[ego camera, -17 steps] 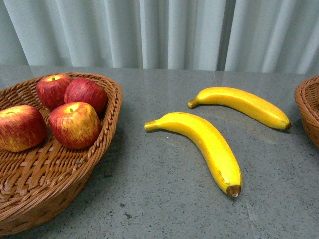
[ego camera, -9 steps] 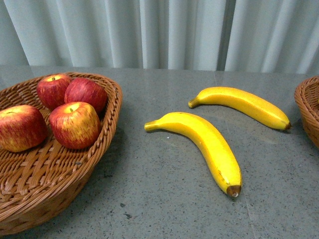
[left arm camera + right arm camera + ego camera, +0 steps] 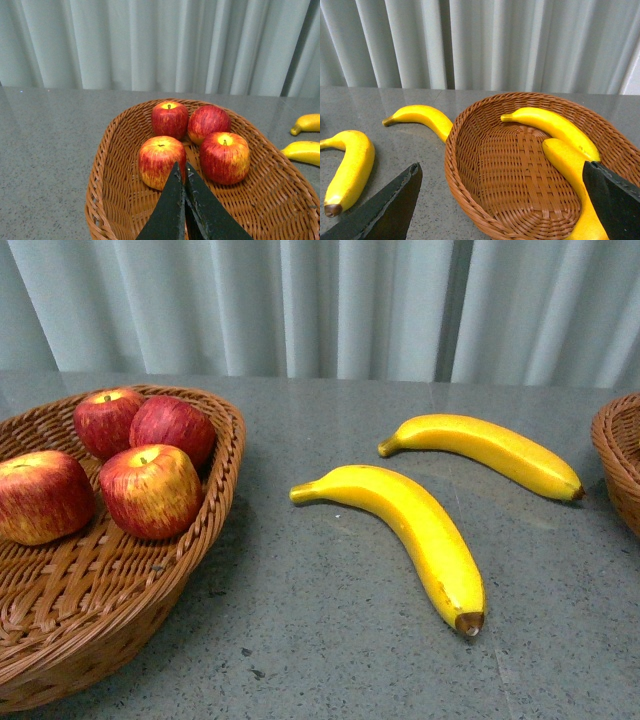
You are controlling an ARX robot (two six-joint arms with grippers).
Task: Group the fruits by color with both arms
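Observation:
Several red apples streaked with yellow lie in the left wicker basket (image 3: pixel 225 455), among them one (image 3: pixel 150 490) near its front and one (image 3: pixel 172 428) behind it. In the left wrist view my left gripper (image 3: pixel 181 167) is shut and empty, hanging over that basket just short of an apple (image 3: pixel 161 161). Two yellow bananas (image 3: pixel 410 530) (image 3: pixel 490 450) lie on the grey table. My right gripper (image 3: pixel 501 167) is open over the right basket (image 3: pixel 452 150), which holds two more bananas (image 3: pixel 555 125) (image 3: pixel 575 185). Neither arm shows in the front view.
The grey stone table (image 3: pixel 330 640) carries both baskets, the right basket (image 3: pixel 620 460) showing only at the picture's edge. A pale pleated curtain (image 3: pixel 320 300) hangs behind the table. The two loose bananas (image 3: pixel 420 115) (image 3: pixel 350 165) lie between the two baskets.

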